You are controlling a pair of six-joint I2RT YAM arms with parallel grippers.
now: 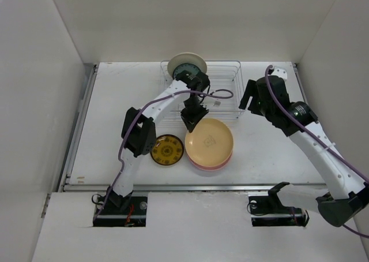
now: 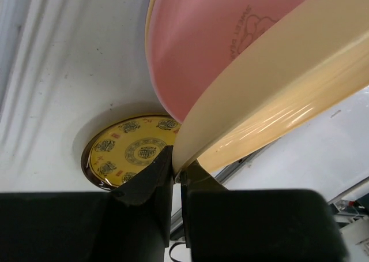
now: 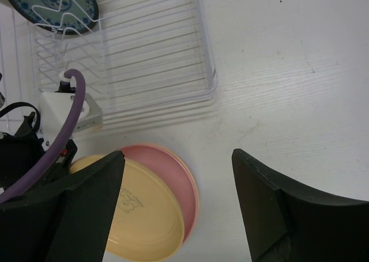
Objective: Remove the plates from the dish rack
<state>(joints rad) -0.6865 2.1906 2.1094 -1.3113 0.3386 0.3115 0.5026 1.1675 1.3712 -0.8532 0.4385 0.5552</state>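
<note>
Where tan plate sits, mustard plate (patterned) neighbours.

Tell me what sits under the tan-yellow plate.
A pink plate lies beneath the tan-yellow plate, its rim showing past the edge. Whatever is below the pink one is hidden.

A white table sits boxed in by white walls, with a metal rail along its near edge.
</note>
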